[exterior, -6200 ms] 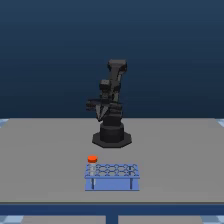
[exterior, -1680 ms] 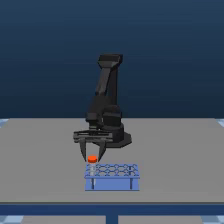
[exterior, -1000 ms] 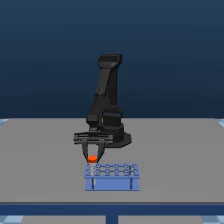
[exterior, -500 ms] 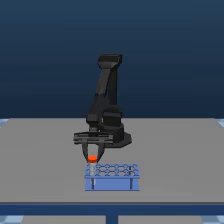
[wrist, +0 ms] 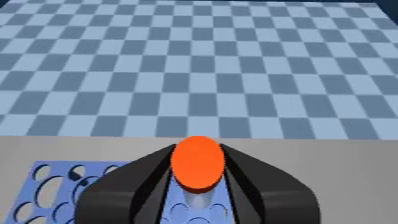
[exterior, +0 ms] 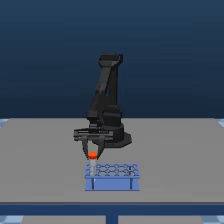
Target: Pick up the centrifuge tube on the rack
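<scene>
Your black two-finger gripper (exterior: 93,152) pinching the orange-capped pale centrifuge tube (exterior: 92,155), above the light-blue holed rack's (exterior: 112,176) corner at the exterior view's left, open grey tabletop (exterior: 45,155) all around.

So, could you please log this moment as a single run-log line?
phase: lift | end effector: shut on centrifuge tube at orange cap | tube: partly raised out of rack corner, exterior view's left | table: nothing else seen
</scene>
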`<act>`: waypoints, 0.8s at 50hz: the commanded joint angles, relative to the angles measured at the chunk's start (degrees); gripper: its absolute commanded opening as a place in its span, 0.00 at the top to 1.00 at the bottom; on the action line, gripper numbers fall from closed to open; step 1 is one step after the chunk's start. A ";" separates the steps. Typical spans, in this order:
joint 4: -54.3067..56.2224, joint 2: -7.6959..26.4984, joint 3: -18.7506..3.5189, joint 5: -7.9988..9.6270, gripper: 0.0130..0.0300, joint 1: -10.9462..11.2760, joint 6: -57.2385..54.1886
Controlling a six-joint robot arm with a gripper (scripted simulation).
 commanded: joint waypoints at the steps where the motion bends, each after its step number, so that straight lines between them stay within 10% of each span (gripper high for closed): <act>1: -3.34 -0.70 -0.45 0.90 1.00 0.00 4.12; 40: -35.08 -5.54 -4.26 3.00 1.00 0.00 36.92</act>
